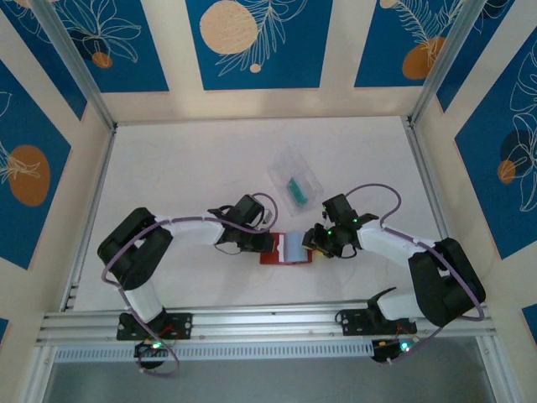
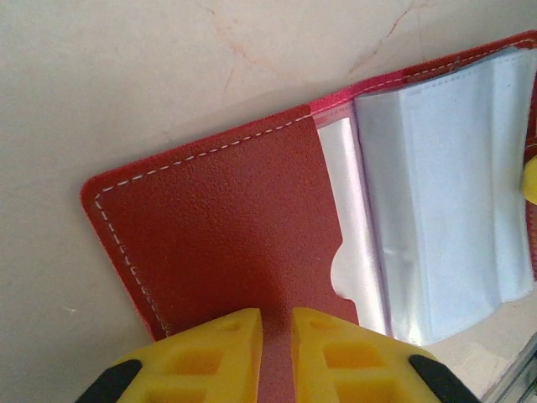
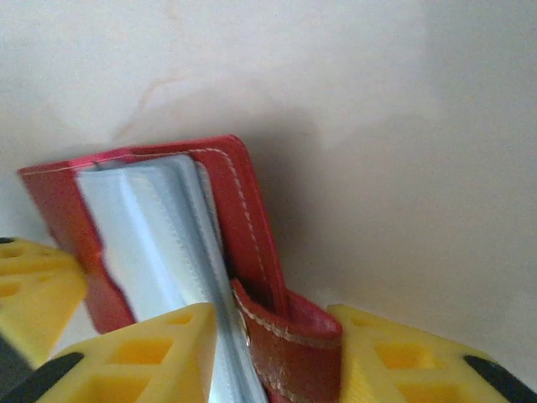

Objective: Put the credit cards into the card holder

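Note:
The card holder [image 1: 285, 250], a red folding wallet, lies open on the table between my two grippers, its clear plastic sleeves [image 2: 445, 193] showing. My left gripper [image 1: 267, 243] is nearly shut on the wallet's left red cover [image 2: 226, 227] at its far edge. My right gripper [image 3: 277, 336] stands open around the raised right cover [image 3: 243, 218], the clasp strap [image 3: 294, 344] and the sleeves between its fingers. A teal credit card [image 1: 295, 190] lies inside the clear plastic case [image 1: 289, 164], just behind the wallet.
Walls with blue patterned panels close in the table on three sides. A metal rail [image 1: 268, 323] runs along the near edge above the arm bases. The clear case sits a short way behind the right gripper.

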Action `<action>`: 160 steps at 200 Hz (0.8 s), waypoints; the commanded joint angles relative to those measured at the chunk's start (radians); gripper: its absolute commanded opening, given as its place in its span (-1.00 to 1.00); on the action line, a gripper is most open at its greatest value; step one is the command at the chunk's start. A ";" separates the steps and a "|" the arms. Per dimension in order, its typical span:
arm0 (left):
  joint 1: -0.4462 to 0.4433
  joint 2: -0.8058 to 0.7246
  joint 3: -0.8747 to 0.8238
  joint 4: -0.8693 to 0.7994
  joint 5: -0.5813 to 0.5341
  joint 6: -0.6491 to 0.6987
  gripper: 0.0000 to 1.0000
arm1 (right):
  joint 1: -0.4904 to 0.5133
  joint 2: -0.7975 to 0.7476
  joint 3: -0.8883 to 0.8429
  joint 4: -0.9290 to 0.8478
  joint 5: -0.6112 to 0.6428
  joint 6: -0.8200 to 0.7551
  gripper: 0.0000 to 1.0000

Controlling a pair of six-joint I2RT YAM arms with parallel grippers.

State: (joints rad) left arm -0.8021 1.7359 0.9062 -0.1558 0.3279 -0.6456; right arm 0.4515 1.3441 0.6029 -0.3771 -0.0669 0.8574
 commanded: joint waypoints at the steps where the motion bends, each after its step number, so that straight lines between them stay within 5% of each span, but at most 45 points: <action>1: -0.007 0.004 0.000 -0.019 -0.036 0.003 -0.65 | 0.032 -0.053 0.054 -0.134 0.150 0.020 -0.06; 38: -0.008 0.009 -0.003 -0.010 -0.033 -0.001 -0.65 | 0.159 -0.114 0.167 -0.306 0.383 0.004 0.06; 74: -0.009 -0.001 -0.010 -0.003 -0.031 -0.006 -0.66 | 0.310 -0.070 0.301 -0.368 0.515 -0.040 -0.40; 122: -0.008 0.004 -0.021 0.014 -0.032 -0.015 -0.66 | 0.377 0.042 0.379 -0.213 0.268 -0.153 -0.49; 160: -0.008 0.008 -0.027 0.027 -0.026 -0.019 -0.66 | 0.426 0.118 0.421 -0.257 0.324 -0.177 -0.21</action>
State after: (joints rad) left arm -0.8028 1.7359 0.9001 -0.1329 0.3199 -0.6552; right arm 0.8482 1.4395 0.9909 -0.6140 0.2615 0.7238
